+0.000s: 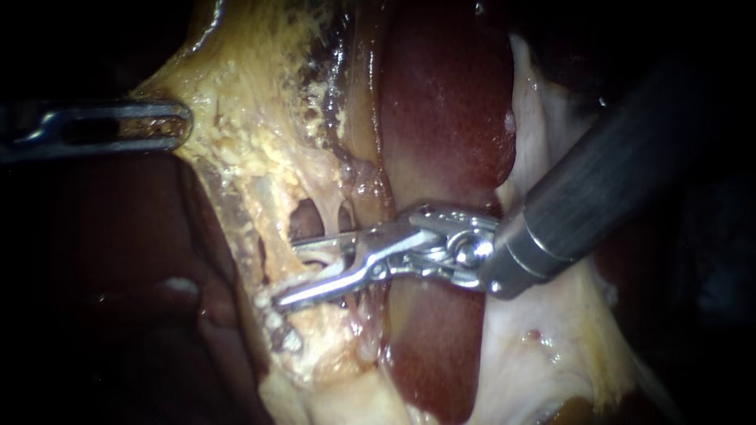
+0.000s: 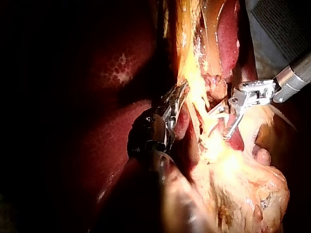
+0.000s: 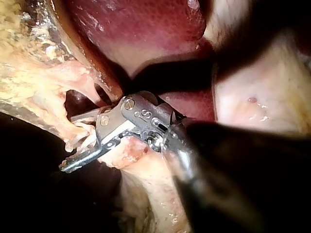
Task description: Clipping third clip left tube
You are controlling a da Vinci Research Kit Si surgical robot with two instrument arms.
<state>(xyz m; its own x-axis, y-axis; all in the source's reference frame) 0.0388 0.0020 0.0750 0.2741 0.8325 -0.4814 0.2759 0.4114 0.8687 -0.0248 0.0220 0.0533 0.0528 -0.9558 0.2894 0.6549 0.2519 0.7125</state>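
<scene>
right instrument's end effector [image 1: 286, 272], jaws apart, straddles an upright tube [image 1: 324, 214] at frame centre, crossing its long axis; left instrument's end effector [image 1: 177, 126], upper left, clamps yellow tissue [image 1: 236, 118].

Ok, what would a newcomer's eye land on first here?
The shiny right instrument, entering from the right, sits open around a pale tube in mid-view. Behind it lies the dark red liver. At the left edge, the left instrument meets yellow fatty tissue.

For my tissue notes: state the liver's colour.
The liver is glossy dark reddish-brown; the endoscope view shows it best.
</scene>
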